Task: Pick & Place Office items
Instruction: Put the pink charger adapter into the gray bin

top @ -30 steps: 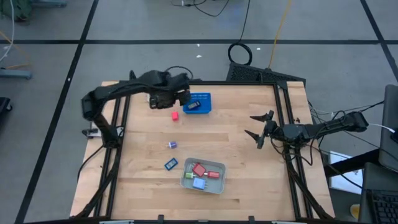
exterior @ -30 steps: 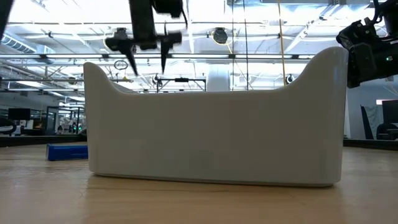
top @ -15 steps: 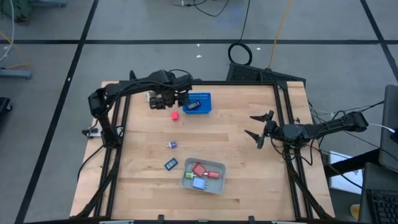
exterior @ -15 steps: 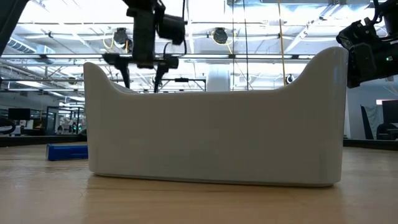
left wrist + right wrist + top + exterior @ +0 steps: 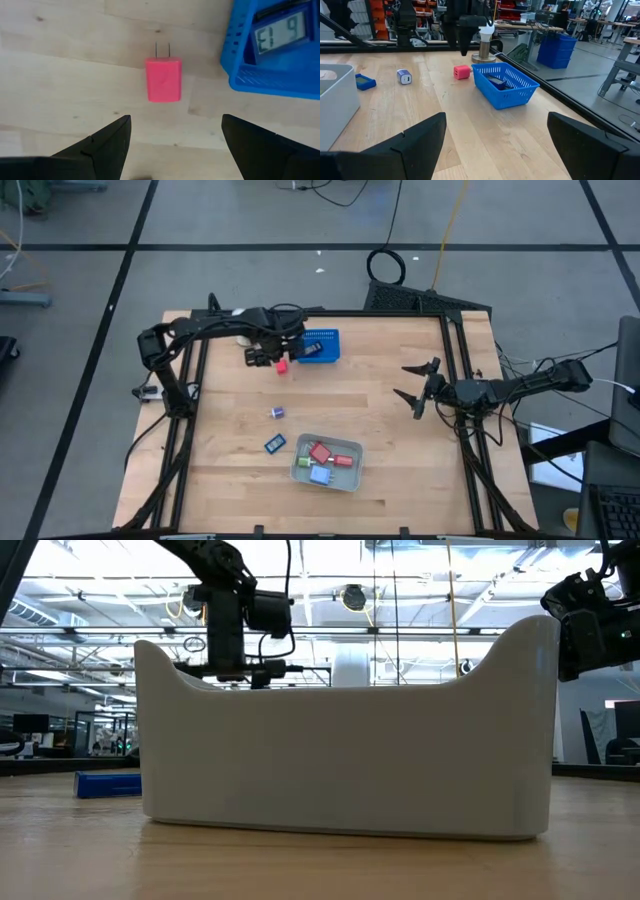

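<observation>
A red plug-like block (image 5: 163, 80) lies flat on the wooden table, its two prongs (image 5: 162, 49) pointing toward the far side. My left gripper (image 5: 176, 119) hangs above it, pointing down and open, its fingers wider apart than the block; the high view shows this gripper (image 5: 264, 358) just left of the block (image 5: 282, 365). Two more small items, a purple one (image 5: 277, 413) and a blue-black one (image 5: 274, 444), lie on the table nearer the front. Several items rest in the grey tray (image 5: 300, 471). My right gripper (image 5: 402, 380) waits open at the table's right side.
A blue perforated basket (image 5: 318, 346) with a small display device (image 5: 279, 31) stands just right of the red block. A white ball on a round stand (image 5: 486, 42) sits at the far edge. In the low view the tray's wall (image 5: 350, 750) hides the table behind it.
My left gripper has come down toward the table and a little toward the near edge, over the red block, staying open. In the low view its fingers have sunk behind the tray's wall. Nothing on the table has moved.
</observation>
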`<action>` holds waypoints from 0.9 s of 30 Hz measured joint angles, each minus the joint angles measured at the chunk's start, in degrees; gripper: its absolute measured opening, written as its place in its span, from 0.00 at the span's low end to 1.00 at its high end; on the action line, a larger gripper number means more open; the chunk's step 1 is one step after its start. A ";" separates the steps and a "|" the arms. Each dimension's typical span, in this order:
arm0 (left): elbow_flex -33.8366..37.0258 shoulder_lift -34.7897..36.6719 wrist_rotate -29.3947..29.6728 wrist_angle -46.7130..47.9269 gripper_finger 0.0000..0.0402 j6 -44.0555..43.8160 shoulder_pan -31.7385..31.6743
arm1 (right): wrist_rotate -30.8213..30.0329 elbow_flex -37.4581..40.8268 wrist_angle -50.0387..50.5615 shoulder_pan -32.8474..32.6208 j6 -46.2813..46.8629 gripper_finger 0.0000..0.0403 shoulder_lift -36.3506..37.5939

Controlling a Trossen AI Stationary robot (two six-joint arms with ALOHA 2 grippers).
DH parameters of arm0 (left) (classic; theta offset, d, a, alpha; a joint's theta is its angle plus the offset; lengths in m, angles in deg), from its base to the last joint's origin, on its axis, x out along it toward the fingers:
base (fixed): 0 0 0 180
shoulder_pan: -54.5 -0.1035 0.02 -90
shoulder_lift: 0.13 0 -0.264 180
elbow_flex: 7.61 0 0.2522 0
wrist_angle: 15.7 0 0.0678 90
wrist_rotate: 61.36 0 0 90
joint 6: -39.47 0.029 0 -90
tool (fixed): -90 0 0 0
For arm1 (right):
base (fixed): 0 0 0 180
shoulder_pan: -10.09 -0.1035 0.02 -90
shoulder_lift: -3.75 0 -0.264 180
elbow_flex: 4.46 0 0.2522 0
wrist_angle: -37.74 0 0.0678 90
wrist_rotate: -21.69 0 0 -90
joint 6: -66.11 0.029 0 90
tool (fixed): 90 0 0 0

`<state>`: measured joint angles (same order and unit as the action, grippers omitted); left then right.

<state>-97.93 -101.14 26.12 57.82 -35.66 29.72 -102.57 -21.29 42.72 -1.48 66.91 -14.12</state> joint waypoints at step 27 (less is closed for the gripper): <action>10.23 -0.09 0.66 -10.71 0.78 1.88 -2.78 | 0.00 -0.01 0.00 0.00 0.01 0.84 0.00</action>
<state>-87.70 -101.23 26.77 47.11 -33.78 26.94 -102.57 -21.30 42.72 -1.48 66.92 -14.12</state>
